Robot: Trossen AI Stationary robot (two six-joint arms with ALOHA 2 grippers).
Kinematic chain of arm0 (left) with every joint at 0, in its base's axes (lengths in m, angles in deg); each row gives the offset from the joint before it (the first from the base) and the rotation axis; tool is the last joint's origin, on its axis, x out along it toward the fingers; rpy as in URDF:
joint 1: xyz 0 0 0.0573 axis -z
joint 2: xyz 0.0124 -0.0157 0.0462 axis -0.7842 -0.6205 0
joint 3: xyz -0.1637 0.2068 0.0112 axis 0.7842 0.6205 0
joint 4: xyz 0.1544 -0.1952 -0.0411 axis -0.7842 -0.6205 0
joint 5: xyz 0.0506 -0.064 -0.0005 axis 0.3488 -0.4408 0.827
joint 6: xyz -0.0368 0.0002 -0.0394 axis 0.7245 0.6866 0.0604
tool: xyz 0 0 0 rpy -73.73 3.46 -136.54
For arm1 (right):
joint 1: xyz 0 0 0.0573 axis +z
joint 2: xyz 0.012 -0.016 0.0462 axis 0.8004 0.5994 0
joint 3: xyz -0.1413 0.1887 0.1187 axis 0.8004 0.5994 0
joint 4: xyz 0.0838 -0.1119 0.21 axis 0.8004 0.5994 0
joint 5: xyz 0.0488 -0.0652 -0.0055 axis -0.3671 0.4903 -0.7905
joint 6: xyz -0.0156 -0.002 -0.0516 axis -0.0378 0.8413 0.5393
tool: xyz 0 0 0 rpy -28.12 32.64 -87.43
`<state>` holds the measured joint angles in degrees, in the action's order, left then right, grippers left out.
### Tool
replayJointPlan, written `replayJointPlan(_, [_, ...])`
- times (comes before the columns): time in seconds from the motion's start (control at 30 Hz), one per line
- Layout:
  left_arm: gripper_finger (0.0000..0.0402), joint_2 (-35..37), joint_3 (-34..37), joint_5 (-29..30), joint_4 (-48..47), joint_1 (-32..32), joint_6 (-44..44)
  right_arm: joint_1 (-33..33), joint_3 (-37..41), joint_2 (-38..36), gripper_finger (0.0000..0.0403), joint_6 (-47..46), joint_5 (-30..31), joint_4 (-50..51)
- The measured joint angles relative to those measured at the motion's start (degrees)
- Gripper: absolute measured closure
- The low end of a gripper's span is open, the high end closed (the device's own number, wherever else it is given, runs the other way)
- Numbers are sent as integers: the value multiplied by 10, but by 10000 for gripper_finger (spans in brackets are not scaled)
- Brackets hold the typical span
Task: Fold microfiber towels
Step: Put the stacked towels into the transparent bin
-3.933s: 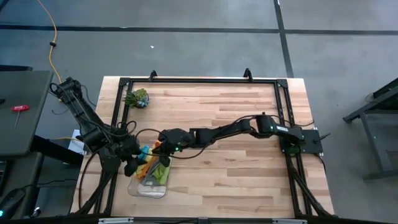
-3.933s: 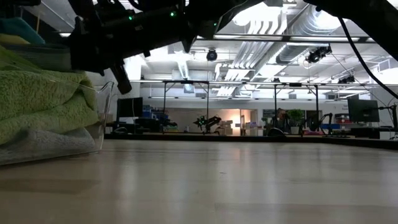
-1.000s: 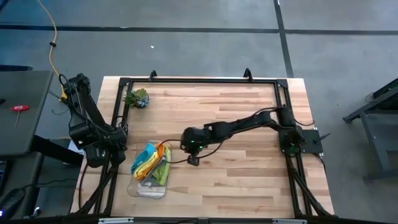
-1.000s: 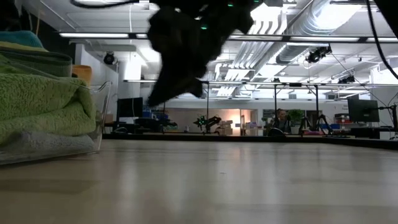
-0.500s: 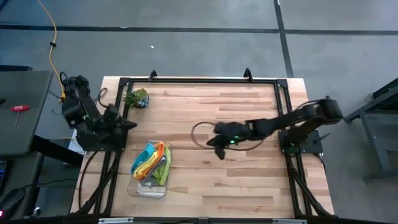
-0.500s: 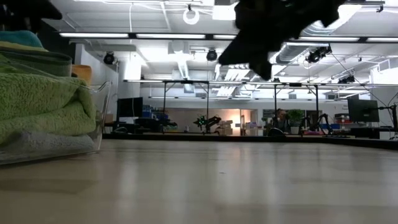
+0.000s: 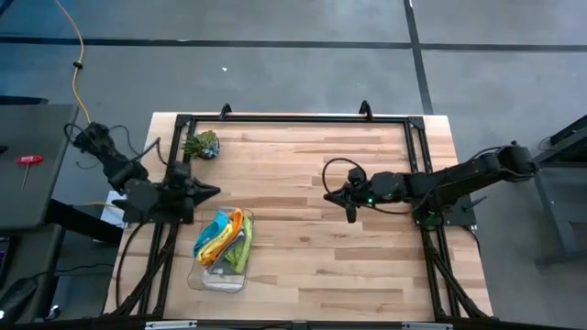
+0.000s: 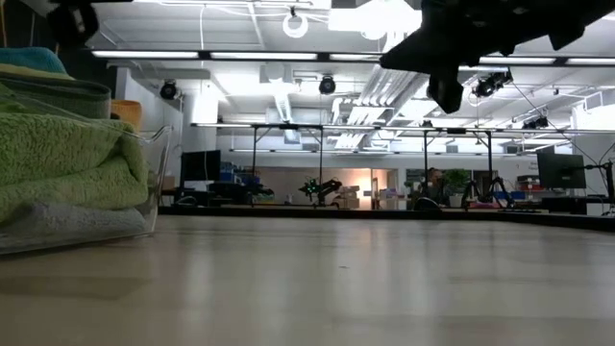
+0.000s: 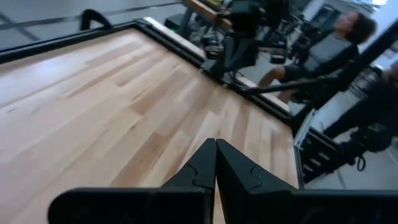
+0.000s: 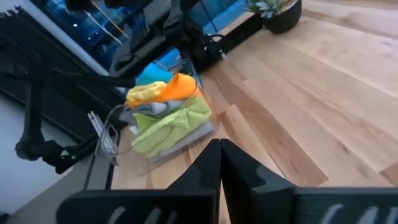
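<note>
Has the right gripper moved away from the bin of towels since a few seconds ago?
Yes. In the high view the right gripper, shut and empty, has pulled back from the clear bin of towels toward the table's right side.

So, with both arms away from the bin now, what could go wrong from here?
1. The microfiber towels are heaped above the rim of the clear bin and may slide out.
2. The bin sits on the table's left side, so a nudge from the left gripper might push it out of place.
3. The right gripper is shut and must open first.
</note>
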<state>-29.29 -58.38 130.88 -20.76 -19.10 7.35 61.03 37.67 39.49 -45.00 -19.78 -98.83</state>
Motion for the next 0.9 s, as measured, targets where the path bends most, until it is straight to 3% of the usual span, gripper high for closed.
replayJointPlan(0.2, [402, -51, 9, -151, 80, -152, -117, 0, -7, 0, 403, 14, -13, -3])
replayJointPlan(0.37, [402, -37, 8, -258, 138, -255, -185, 0, -9, 0, 403, 16, -22, -18])
replayJointPlan(0.47, [401, -7, 8, -269, 147, -277, -201, 0, -9, 0, 403, 26, -32, -33])
replayJointPlan(0.73, [402, 90, 19, -230, 154, -279, -268, 0, -9, 1, 403, 26, -26, -38])
replayJointPlan(0.9, [401, 145, 52, -259, 153, -279, -278, 0, -10, 1, 403, 68, 3, -67])
